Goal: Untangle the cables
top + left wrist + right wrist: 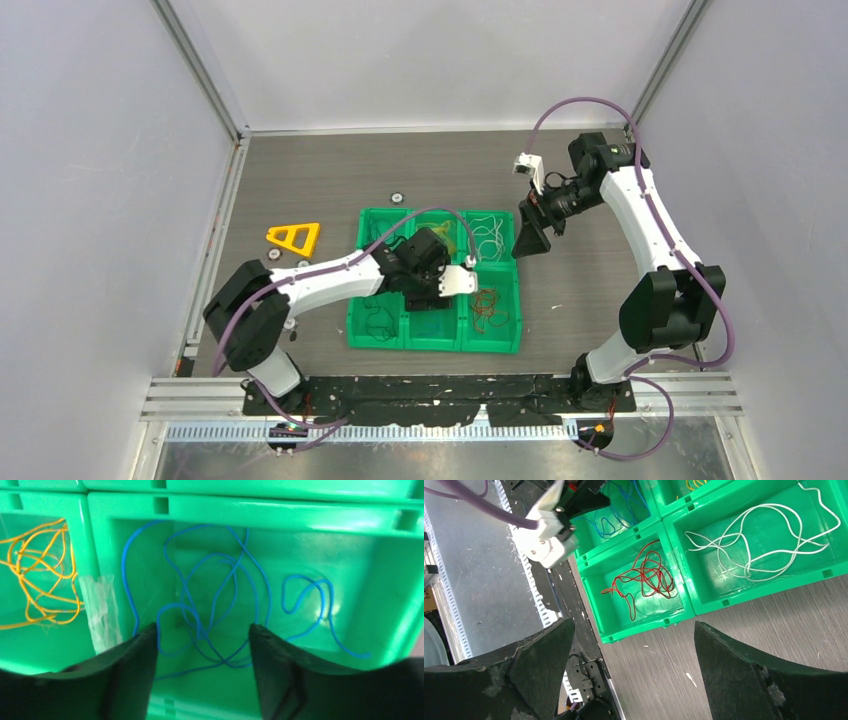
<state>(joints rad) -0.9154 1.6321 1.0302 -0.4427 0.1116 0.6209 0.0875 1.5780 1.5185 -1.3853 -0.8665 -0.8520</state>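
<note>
Fingers of left gripper (202, 635) spread wide, holding nothing, low over blue cable (215, 580) lying loose in one compartment of green bin (250, 505). Yellow-orange cable (45, 575) in neighbouring compartment. Right gripper (633, 630) also wide, empty, over table (659, 680) beside bin; red cable (646, 577), white cable (754, 540) in separate compartments.
</note>
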